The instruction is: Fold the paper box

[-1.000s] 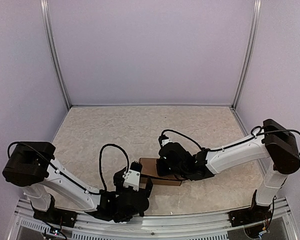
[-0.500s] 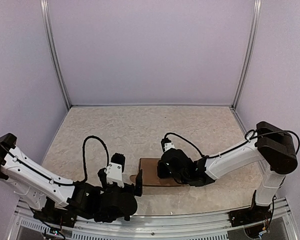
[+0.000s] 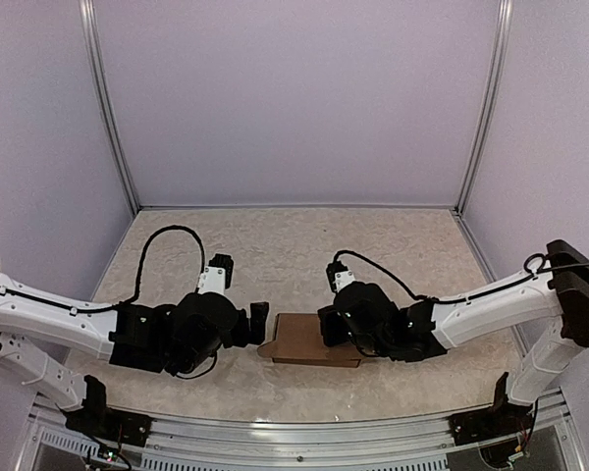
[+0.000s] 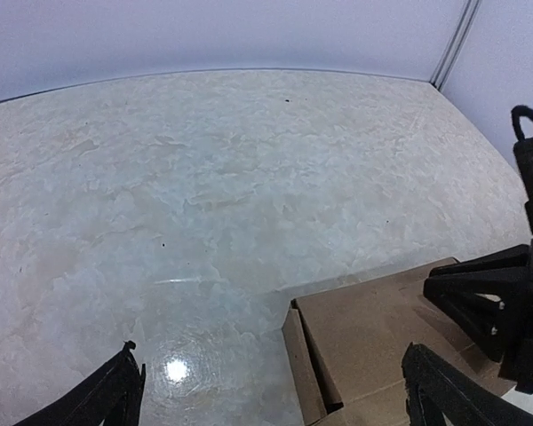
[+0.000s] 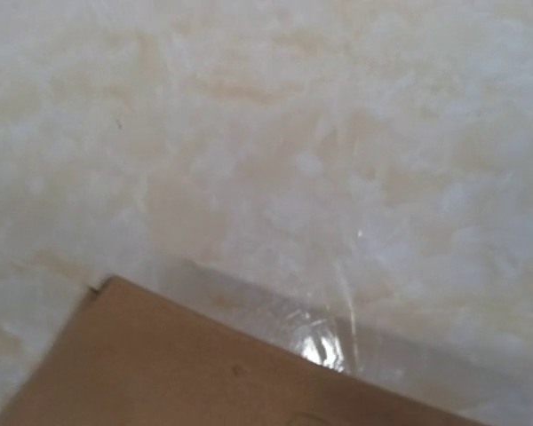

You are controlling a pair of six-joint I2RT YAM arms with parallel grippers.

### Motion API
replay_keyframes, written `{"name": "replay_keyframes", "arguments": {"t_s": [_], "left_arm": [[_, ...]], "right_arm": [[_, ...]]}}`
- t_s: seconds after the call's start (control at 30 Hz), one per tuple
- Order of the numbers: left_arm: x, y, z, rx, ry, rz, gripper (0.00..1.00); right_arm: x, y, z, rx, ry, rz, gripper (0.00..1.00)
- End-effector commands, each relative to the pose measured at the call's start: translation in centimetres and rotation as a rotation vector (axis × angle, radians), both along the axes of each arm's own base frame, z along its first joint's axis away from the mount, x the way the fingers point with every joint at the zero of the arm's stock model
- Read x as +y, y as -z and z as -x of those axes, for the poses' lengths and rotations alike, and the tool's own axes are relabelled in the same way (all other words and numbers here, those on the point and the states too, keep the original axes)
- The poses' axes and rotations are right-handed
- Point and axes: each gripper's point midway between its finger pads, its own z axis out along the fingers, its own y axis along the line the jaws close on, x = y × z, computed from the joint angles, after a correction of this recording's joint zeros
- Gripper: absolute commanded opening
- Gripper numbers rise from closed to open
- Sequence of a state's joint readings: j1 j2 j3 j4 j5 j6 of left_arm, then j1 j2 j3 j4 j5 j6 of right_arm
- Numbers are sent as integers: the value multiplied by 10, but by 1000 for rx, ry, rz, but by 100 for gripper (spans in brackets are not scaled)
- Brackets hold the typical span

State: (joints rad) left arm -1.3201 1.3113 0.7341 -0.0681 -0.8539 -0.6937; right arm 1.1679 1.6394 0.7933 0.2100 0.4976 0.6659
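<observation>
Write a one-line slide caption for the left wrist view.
Wide-open left gripper faces the unclosed end flap of a plain brown cardboard box on a pale marbled tabletop.

The right gripper [image 3: 326, 329] is hanging over the right end of the paper box [image 3: 304, 343], blocking the way in from that side. The left gripper [image 3: 258, 323], fingers [image 4: 115, 397] spread wide, is sitting just beside the box's left end, crowding that side too. Behind the box the table [image 3: 275, 245] is lying bare up to the back wall [image 3: 294, 98], leaving lots of room.
</observation>
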Motion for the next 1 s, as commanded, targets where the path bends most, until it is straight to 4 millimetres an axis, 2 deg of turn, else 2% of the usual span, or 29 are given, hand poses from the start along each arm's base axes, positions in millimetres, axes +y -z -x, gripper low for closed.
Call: {"name": "replay_keyframes", "arguments": {"t_s": [0.0, 0.07, 0.17, 0.27, 0.53, 0.63, 0.8, 0.97], "left_arm": [[-4, 14, -5, 104, 103, -24, 99], [-6, 16, -9, 135, 131, -7, 99], [-12, 20, -15, 178, 170, 16, 99], [-19, 28, -18, 223, 213, 32, 99], [-31, 59, -30, 341, 249, 13, 99], [-36, 67, -30, 377, 262, 13, 99], [-42, 75, -28, 427, 291, 49, 99], [-46, 88, -27, 487, 309, 73, 99]], "right_arm": [[-22, -14, 12, 17, -13, 63, 21], [-31, -18, 14, 26, -9, 80, 31], [-48, -19, 17, 63, 14, 107, 50], [-64, -14, 19, 103, 31, 114, 60], [-83, -1, 24, 251, 15, 13, 64], [-84, 1, 23, 302, 1, -87, 64], [-84, 17, 23, 409, -11, -171, 62], [-73, 27, 22, 468, -40, -234, 59]]}}
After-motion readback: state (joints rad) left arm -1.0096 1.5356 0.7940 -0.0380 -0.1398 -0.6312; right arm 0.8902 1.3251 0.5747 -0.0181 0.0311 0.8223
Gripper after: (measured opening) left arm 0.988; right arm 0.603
